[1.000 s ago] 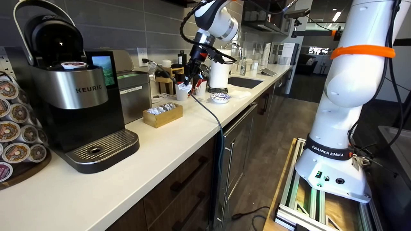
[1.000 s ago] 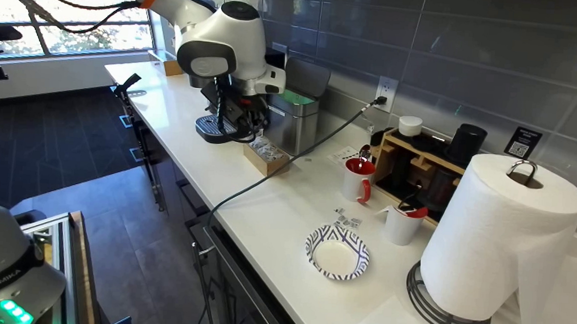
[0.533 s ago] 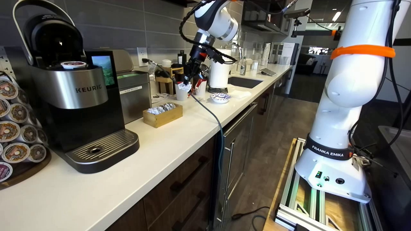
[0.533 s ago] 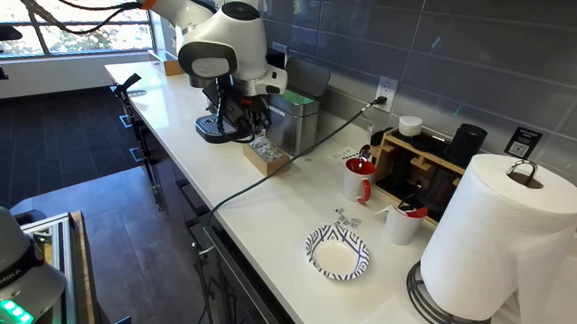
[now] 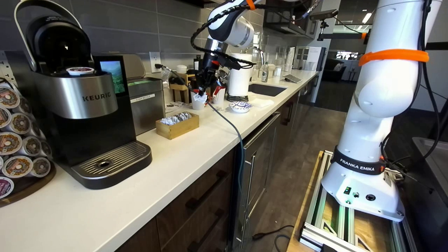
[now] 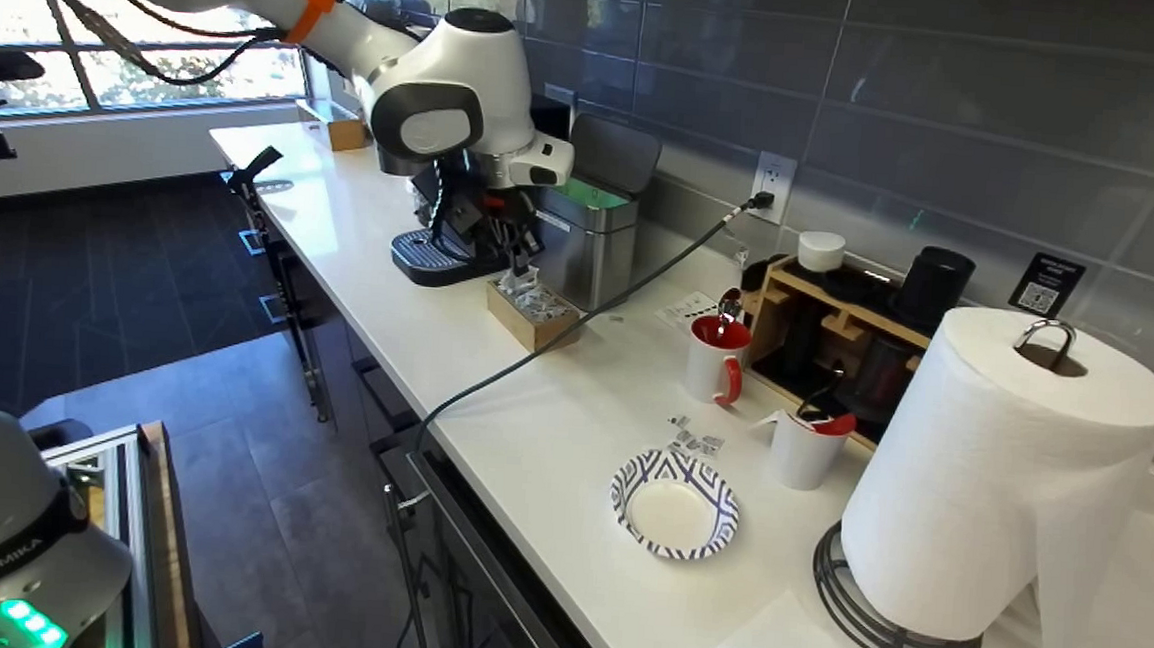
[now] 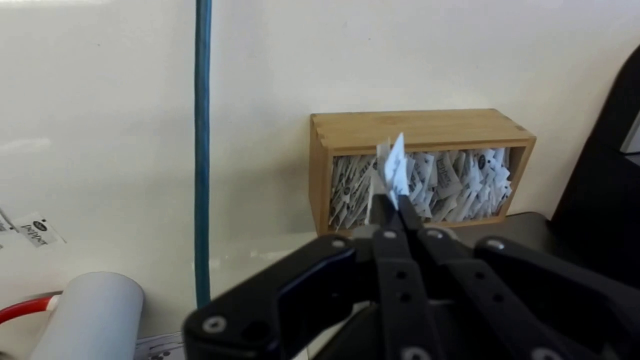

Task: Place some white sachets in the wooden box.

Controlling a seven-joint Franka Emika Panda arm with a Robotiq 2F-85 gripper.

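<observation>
The wooden box (image 5: 179, 128) stands on the counter and is filled with upright white sachets (image 7: 452, 182). It also shows in the wrist view (image 7: 420, 126) and in an exterior view (image 6: 522, 323). My gripper (image 7: 395, 200) is shut on some white sachets (image 7: 396, 167), which stick out beyond its fingertips. In the wrist view the held sachets overlap the left half of the box. In an exterior view the gripper (image 6: 519, 260) is just above the box's far end; whether the held sachets touch those inside, I cannot tell. A few loose sachets (image 6: 698, 442) lie on the counter by the bowl.
A dark cable (image 7: 202, 150) crosses the counter beside the box. A coffee machine (image 5: 75, 101) and a steel bin (image 5: 147, 105) stand close by. Mugs (image 6: 713, 367), a patterned bowl (image 6: 675, 515), an organizer rack (image 6: 838, 315) and a paper-towel roll (image 6: 1008, 491) stand further along.
The gripper has moved a little and lowered toward the box, still holding the sachets. The upper arm and wrist have shifted slightly. The box has not moved.
</observation>
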